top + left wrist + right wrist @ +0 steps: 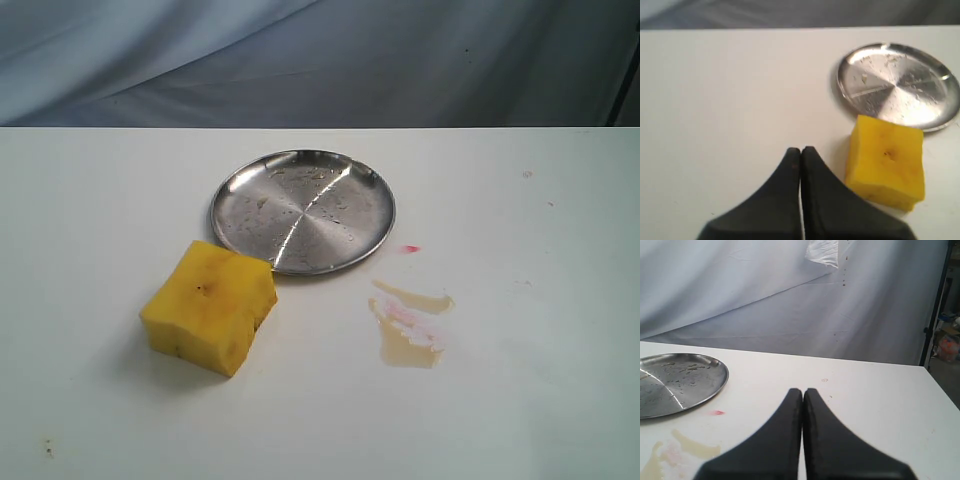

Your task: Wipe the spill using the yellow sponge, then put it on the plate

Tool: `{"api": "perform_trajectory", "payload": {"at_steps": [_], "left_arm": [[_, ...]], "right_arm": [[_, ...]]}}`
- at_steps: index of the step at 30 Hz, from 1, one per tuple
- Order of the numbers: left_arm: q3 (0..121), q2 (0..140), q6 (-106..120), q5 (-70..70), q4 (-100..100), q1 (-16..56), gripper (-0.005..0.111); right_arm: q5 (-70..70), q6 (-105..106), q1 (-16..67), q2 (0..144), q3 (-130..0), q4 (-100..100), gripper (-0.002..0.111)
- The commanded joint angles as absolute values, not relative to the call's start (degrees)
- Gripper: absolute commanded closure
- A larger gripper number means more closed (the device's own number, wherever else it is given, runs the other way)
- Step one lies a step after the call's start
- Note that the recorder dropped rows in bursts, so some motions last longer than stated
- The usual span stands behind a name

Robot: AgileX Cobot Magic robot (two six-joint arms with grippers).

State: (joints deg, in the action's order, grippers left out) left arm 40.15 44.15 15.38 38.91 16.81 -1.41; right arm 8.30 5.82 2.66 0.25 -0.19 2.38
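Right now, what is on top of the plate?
Nothing sits on the plate, only small specks on its shiny face. The sponge stands beside it, and its corner hides a bit of the rim, so I cannot tell if they touch.

Soft, even light; plate [330, 215] glares; wrist views perhaps slightly blurred.

White table [100, 200]: matte, flat, fills lower part of exterior view.
Small red dot [408, 248]: on table, right of centre.
Faint pinkish mark [527, 174]: on table, toward far right edge.
Dark specks [47, 447]: near front left corner.
Grey-blue backdrop cloth [300, 60]: creased, hangs behind table.
Dark pole [935, 300]: upright at cloth's right edge.
Orange clutter [946, 346]: blurred, beyond pole.
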Motion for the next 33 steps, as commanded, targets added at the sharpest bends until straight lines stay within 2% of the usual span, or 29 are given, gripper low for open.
{"api": "perform_trajectory", "payload": {"at_steps": [1,10,24,27,30,33], "left_arm": [[44.19,55.82,22.90,41.95,26.94,-0.91,0.107],[50.48,71.37,19.87,35.48,27.57,12.38,0.107],[56.62,92.62,4.37,31.45,16.51,33.07,0.107],[57.69,95.59,0.00,31.14,13.20,36.64,0.102],[58.32,96.92,-2.20,31.24,11.19,39.44,0.091],[58.32,96.92,-2.77,31.53,8.76,40.76,0.073]], "right_arm": [[8.21,5.69,2.87,0.00,0.00,2.16,0.108],[8.21,5.69,2.87,0.00,0.00,2.16,0.108],[8.21,5.69,2.87,0.00,0.00,2.16,0.108],[8.21,5.69,2.87,0.00,0.00,2.16,0.108],[8.21,5.69,2.87,0.00,0.00,2.16,0.108],[8.21,5.69,2.87,0.00,0.00,2.16,0.108]]}}
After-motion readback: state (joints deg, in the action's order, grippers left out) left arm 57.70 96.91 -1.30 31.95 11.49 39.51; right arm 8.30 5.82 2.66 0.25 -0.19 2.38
